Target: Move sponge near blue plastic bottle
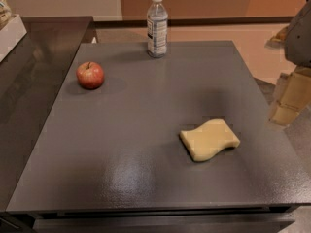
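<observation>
On the bench's (146, 130) near right lies the sponge (210, 140), the bottle (157, 25) at the far edge; the claw (287, 100) hangs beyond the right side, apart or together I cannot tell.

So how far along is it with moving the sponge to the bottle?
Nothing looks done yet. The sponge lies near-right on the table, far from the bottle at its far edge. The gripper hangs beyond the table's right side, apart from the sponge. Grasping and moving remain.

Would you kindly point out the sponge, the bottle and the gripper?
Sponge (210, 140): camera view, top face.
Bottle (157, 30): camera view, label.
Gripper (287, 102): camera view, pale body, right of the table (121, 130).
</observation>
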